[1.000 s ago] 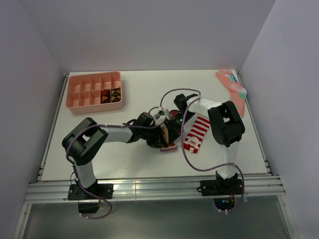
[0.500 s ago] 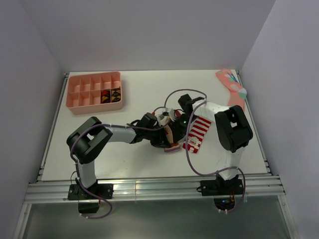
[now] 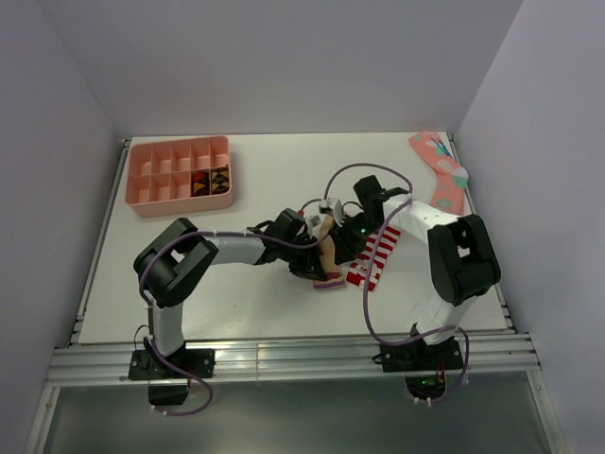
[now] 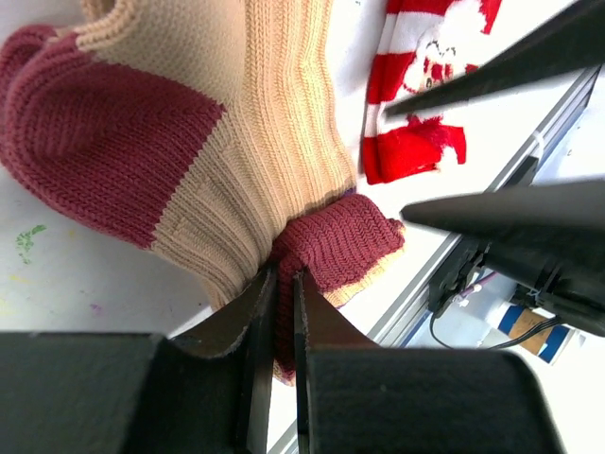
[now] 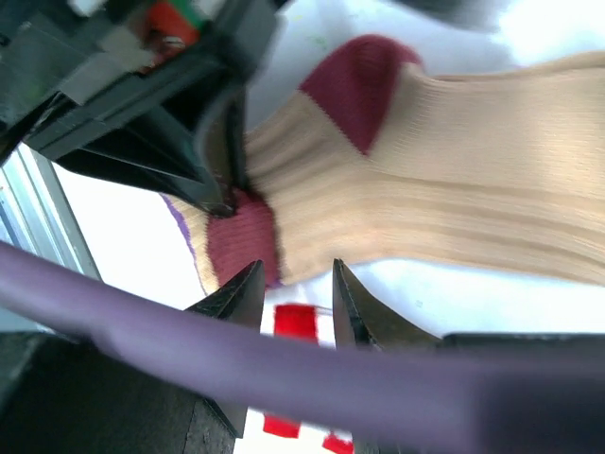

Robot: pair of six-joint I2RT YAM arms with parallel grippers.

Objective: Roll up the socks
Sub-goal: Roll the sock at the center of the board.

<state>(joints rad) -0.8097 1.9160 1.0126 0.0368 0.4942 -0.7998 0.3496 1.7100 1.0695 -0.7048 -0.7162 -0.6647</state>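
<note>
The tan sock (image 3: 327,248) with dark red heel and cuff lies mid-table, partly folded over. My left gripper (image 3: 317,260) is shut on its dark red cuff; in the left wrist view the jaws (image 4: 284,284) pinch that fabric below the tan sock's body (image 4: 274,142). The red-and-white striped sock (image 3: 374,253) lies flat just right of it, also visible as the striped sock (image 4: 416,95). My right gripper (image 3: 348,236) hovers over the tan sock's right edge. In its wrist view the right gripper (image 5: 295,274) stands open beside the tan sock (image 5: 454,199), holding nothing, striped sock (image 5: 293,320) below.
A pink compartment tray (image 3: 180,175) with rolled socks in two cells sits at the back left. A pink patterned sock (image 3: 441,175) lies at the back right by the wall. A purple cable (image 5: 378,364) crosses the right wrist view. The metal rail (image 3: 284,355) runs along the near edge.
My right gripper has opened, let go of the tan sock and drawn back to the right, its elbow swinging right. My left gripper has closed on the sock's cuff.
</note>
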